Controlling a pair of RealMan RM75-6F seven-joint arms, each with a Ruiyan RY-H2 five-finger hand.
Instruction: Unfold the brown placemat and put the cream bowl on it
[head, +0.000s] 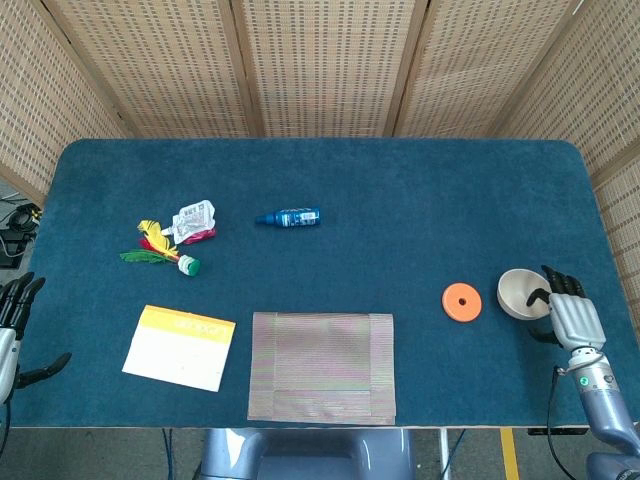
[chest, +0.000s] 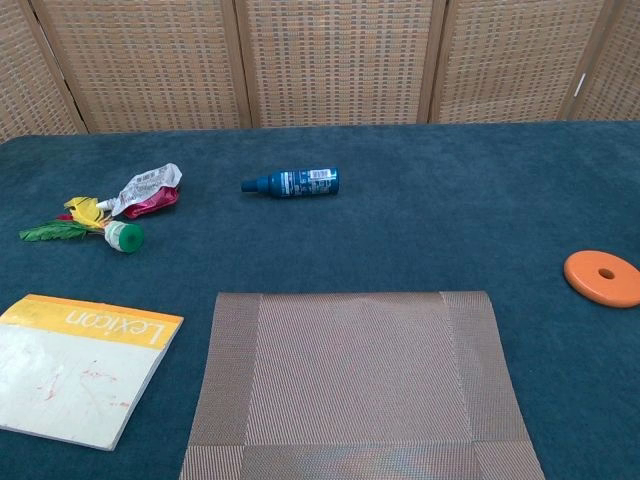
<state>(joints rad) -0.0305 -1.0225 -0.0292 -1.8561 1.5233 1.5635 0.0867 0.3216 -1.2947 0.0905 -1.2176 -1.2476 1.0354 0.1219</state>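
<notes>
Right hand (head: 568, 318) grasps the bowl (head: 520, 294) with its fingers (head: 549, 285) hooked over the rim, near the counter's (head: 400, 180) right edge.
The mat (head: 322, 366) lies flat and open at the near edge, well apart from the bowl, with the orange disc (head: 461, 301) between them, just left of the bowl. The left hand (head: 10, 325) sits off the counter's left edge, fingers released and spread, holding nothing. A yellow book (head: 180, 347) lies left of the mat; farther back are a blue bottle (head: 289, 217), a crumpled pouch (head: 193, 221) and a feathered shuttlecock (head: 158, 248). The chest view shows neither hand nor bowl.
</notes>
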